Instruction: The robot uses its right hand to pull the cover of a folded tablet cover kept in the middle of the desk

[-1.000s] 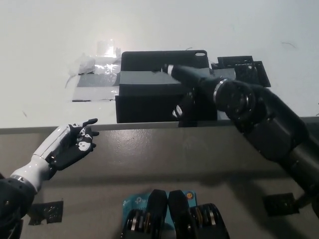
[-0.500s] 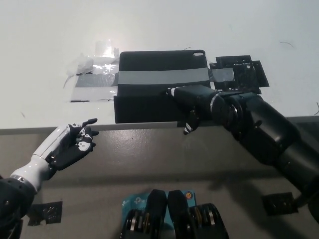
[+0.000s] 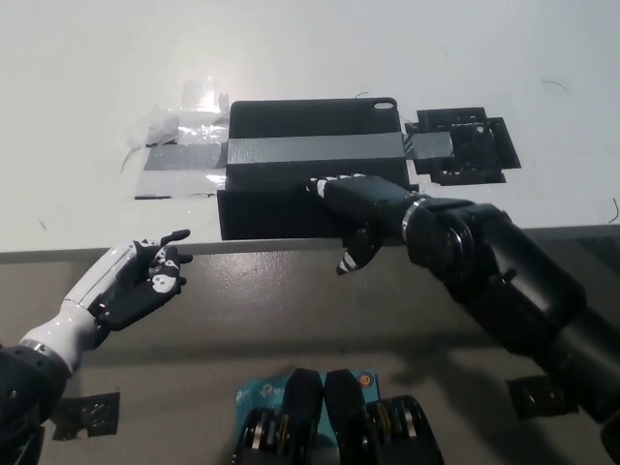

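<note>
Head view shows the black tablet cover (image 3: 310, 170) lying flat in the middle of the white surface (image 3: 97, 77), near its front edge, with grey tape (image 3: 291, 150) across it. Right robot hand (image 3: 354, 208) moves above its front part, fingers spread, gripping nothing. Left robot hand (image 3: 140, 281) waits open below the edge.

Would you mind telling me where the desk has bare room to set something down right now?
The desk is bare along its far edge above the tablet cover, and at near left between the tape patch and the left hand. It is crowded mid-desk: the right hand is over the cover, with black tape beside it.
</note>
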`<state>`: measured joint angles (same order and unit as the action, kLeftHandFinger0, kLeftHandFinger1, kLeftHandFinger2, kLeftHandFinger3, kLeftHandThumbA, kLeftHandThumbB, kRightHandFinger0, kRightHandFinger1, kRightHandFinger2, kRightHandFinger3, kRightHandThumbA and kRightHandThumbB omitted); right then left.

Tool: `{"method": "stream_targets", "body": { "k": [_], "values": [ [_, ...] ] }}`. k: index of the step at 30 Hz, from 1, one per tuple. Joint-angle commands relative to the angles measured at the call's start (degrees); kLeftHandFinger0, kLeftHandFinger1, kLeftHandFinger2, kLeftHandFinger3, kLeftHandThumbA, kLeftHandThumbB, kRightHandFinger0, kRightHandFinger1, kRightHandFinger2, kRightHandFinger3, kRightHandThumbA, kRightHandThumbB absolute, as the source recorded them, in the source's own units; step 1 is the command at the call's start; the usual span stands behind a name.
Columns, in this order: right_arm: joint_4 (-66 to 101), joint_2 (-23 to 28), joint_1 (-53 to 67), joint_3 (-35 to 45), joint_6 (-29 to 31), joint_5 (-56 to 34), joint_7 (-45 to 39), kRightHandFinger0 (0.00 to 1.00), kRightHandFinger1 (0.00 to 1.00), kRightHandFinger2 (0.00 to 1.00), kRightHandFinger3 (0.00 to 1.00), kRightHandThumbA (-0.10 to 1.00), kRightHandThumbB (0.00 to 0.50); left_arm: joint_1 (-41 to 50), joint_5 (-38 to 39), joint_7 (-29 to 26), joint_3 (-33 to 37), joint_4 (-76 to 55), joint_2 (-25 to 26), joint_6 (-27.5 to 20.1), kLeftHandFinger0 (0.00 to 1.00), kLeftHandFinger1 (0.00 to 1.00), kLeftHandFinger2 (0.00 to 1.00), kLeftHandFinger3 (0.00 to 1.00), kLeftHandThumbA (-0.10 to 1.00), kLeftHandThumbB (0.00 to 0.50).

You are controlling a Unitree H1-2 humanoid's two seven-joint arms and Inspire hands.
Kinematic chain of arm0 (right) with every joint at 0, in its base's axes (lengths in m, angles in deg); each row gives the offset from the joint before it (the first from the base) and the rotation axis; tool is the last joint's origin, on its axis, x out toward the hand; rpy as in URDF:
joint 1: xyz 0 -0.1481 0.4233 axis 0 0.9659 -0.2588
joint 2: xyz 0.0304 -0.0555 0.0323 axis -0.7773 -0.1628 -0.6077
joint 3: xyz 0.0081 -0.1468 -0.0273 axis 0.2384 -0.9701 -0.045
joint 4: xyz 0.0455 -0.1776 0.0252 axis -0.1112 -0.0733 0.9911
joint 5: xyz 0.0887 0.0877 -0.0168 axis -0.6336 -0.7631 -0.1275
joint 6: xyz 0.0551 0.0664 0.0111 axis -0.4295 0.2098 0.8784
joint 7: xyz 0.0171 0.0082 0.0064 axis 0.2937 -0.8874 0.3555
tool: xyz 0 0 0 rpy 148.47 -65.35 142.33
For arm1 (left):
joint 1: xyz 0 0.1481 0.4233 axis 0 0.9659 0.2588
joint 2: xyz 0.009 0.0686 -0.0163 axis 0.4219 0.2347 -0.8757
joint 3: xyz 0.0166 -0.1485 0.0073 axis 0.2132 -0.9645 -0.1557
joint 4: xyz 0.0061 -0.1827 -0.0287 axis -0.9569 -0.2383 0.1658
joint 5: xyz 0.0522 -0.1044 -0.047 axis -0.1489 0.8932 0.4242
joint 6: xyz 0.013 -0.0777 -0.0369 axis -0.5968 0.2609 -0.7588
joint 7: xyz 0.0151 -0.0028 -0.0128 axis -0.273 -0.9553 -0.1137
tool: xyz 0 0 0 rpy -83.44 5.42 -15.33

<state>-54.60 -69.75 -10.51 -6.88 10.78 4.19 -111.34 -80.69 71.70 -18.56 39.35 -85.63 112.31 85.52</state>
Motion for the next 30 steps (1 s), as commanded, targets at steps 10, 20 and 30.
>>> {"method": "stream_targets", "body": {
  "k": [10, 20, 30],
  "values": [
    [20.5, -6.2, 11.1, 12.0, -11.2, 7.7, -15.6, 0.69, 0.87, 0.94, 1.0, 1.0, 0.373, -1.9, 0.2, 0.5, -0.5, -1.7, 1.1, 0.8, 0.75, 0.84, 0.95, 1.0, 1.0, 0.108],
    [20.7, -7.7, 18.6, 17.7, -11.2, 7.8, -16.9, 1.0, 1.0, 1.0, 1.0, 1.0, 0.319, -1.9, 0.0, 0.6, -0.5, -1.6, 1.1, 0.8, 0.73, 0.82, 0.94, 1.0, 1.0, 0.122],
    [32.5, -4.2, 20.7, 26.5, -11.2, -7.5, -15.6, 1.0, 0.84, 0.85, 0.96, 1.0, 0.179, -1.6, 0.2, 1.1, -0.3, -0.3, 1.2, -0.1, 0.71, 0.81, 0.93, 1.0, 1.0, 0.14]
  ]
}}
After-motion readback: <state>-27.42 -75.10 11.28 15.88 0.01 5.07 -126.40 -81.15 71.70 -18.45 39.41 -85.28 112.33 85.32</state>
